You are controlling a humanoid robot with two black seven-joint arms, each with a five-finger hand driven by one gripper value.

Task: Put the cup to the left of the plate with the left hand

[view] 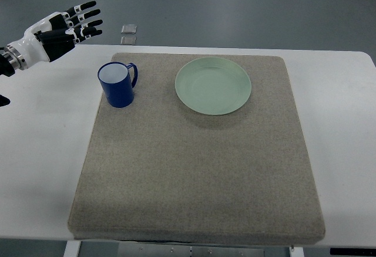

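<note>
Left hand (61, 29) hovering at upper left, fingers spread, gripping nothing. Blue enamel mug (118, 84) standing upright on grey felt mat (194, 169), already left of pale green round plate (213, 85), below-right of the hand, handle pointing right.

Left hand (61, 29), upper left of frame: white shell casing, black jointed fingers with white segment bands, dark wrist collar.

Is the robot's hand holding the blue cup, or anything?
No, nothing. The left hand is open, up and left of the blue cup, not touching it.
</note>
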